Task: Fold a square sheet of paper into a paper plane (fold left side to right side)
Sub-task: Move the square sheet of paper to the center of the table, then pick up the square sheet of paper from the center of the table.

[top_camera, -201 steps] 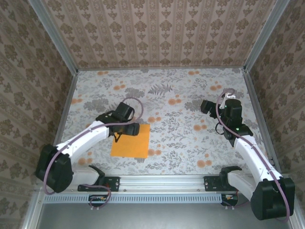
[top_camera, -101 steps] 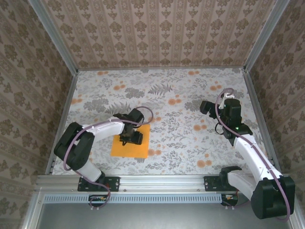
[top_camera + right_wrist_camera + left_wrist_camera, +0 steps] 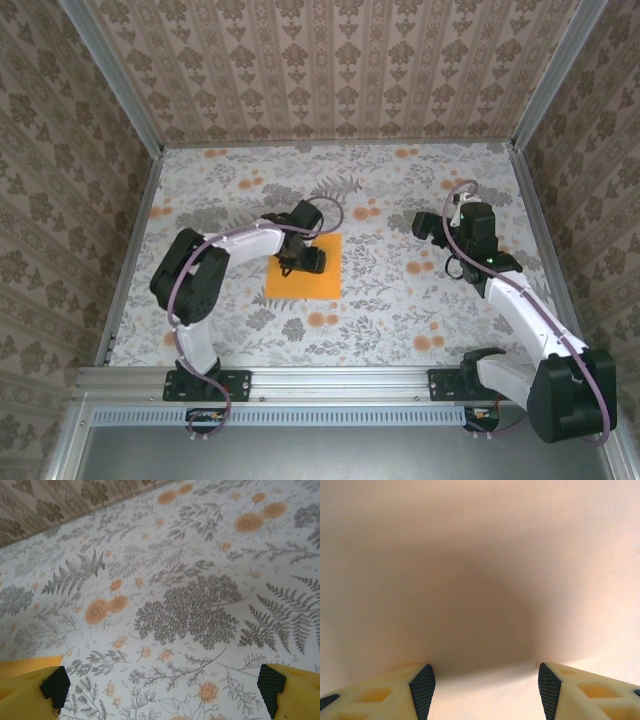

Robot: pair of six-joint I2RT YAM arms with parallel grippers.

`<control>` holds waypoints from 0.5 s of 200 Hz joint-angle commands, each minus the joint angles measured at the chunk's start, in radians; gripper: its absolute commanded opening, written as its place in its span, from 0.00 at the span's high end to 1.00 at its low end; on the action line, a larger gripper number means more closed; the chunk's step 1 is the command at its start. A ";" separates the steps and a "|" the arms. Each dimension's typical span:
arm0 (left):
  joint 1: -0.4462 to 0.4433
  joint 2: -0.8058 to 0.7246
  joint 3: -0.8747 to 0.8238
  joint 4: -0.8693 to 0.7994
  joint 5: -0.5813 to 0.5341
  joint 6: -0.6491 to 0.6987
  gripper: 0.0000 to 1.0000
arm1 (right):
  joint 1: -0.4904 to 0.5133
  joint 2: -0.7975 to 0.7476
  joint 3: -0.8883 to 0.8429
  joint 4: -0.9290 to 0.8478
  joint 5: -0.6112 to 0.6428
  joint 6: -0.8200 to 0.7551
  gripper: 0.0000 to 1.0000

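The square sheet of paper (image 3: pixel 316 284) lies flat on the floral table, a little left of the middle. My left gripper (image 3: pixel 300 258) points down onto its middle, fingertips touching the sheet. In the left wrist view the jaws (image 3: pixel 482 680) stand apart, with only plain pale-orange paper (image 3: pixel 480 570) between and beyond them. My right gripper (image 3: pixel 425 225) hovers at the right of the table, well clear of the sheet and facing left. Its jaws (image 3: pixel 163 687) stand wide open over bare floral surface. No fold or crease shows in the paper.
Patterned walls on metal posts (image 3: pixel 140 200) close in the table at left, back and right. An aluminium rail (image 3: pixel 330 380) carrying both arm bases runs along the near edge. The left arm's cable (image 3: pixel 200 262) loops above the table at the back edge of the sheet.
The left gripper has slid the sheet away from the near edge and to the right, toward the table's middle, its jaws narrowing a little. The right gripper has shifted slightly left.
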 commanded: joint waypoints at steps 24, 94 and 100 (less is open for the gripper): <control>-0.001 0.065 0.079 0.035 0.091 0.047 0.40 | 0.057 0.083 0.082 -0.046 0.003 0.035 0.00; 0.179 -0.252 -0.172 0.152 0.267 -0.043 0.39 | 0.257 0.439 0.332 -0.177 0.062 0.043 0.00; 0.195 -0.269 -0.199 0.161 0.289 -0.046 0.41 | 0.274 0.485 0.369 -0.192 0.063 0.044 0.00</control>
